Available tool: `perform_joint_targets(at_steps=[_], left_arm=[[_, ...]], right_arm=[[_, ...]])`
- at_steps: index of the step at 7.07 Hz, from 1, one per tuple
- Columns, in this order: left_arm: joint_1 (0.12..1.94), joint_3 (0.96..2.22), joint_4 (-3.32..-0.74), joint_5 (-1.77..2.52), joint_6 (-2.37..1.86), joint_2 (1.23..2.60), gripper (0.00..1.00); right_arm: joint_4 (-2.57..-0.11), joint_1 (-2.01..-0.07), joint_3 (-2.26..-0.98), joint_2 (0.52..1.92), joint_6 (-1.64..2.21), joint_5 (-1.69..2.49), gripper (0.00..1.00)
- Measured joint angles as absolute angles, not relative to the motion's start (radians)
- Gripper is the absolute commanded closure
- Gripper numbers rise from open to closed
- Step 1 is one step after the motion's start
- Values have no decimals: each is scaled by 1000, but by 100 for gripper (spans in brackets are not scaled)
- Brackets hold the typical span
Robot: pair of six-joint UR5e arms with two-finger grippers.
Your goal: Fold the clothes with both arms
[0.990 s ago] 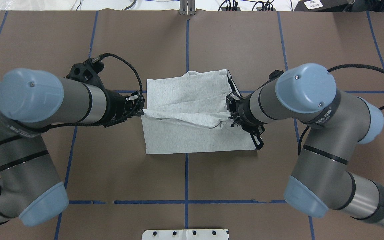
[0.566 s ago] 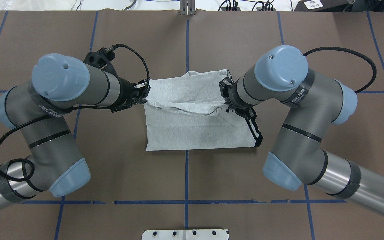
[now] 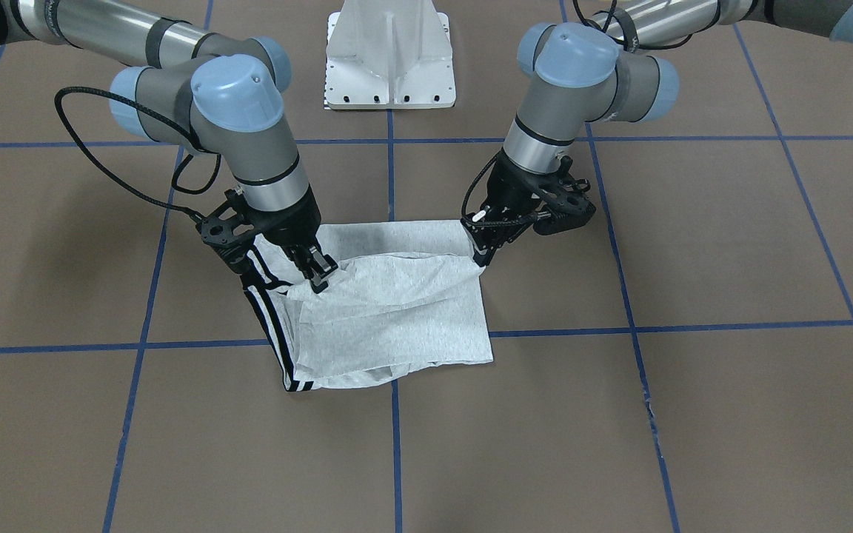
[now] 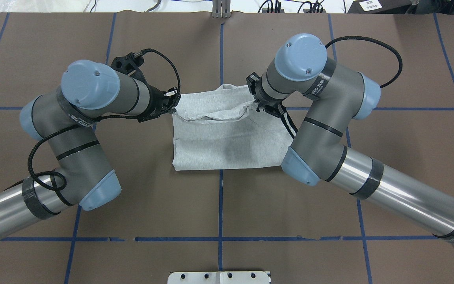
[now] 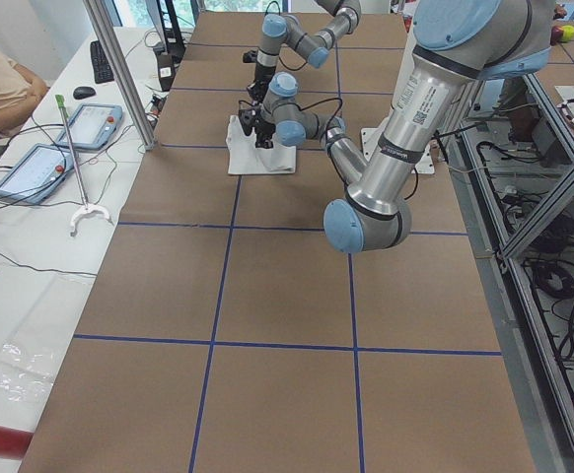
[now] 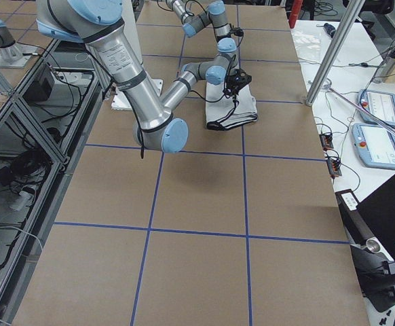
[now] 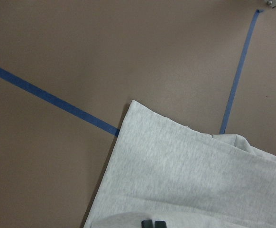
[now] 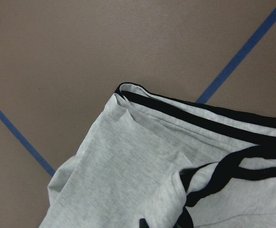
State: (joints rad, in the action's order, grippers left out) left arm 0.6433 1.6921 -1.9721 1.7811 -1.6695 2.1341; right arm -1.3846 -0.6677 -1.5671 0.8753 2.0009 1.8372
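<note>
Left gripper [image 4: 174, 106] and right gripper [image 4: 257, 103], each pinched closed on a lifted edge of the grey T-shirt [image 4: 231, 138]. Shirt lies at centre of the overhead view on the brown table [image 4: 132, 177], its black-striped edge toward frame right.

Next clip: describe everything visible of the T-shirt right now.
The T-shirt is light heather-grey knit, folded into a rough rectangle on the brown table, no print showing. Black-and-white stripes run along its edge on the robot's right. A loose upper layer is lifted and rumpled across the far half, pinched at one end by the left gripper and at the other by the right gripper. The rest lies flat.
</note>
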Motion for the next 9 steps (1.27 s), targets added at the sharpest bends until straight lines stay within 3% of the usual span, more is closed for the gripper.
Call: perform_joint_targets(at_steps=[3, 4, 5, 6, 9], left_arm=[[657, 1658, -2001, 1781, -1659, 2145, 100], [661, 1650, -2006, 1781, -1654, 2147, 86], [663, 1635, -2026, 1777, -1652, 2147, 49], [664, 1605, -2070, 1760, -1650, 2147, 44], [744, 1491, -2237, 1717, -1530, 2147, 42]], right_arm=[[-1356, -690, -1475, 833, 1950, 1838, 100], [-1331, -694, -1438, 820, 1945, 1838, 71], [-1317, -696, -1413, 814, 1931, 1839, 1], [-1311, -700, -1393, 812, 1886, 1839, 0], [-1255, -851, -1294, 811, 1545, 1934, 0]])
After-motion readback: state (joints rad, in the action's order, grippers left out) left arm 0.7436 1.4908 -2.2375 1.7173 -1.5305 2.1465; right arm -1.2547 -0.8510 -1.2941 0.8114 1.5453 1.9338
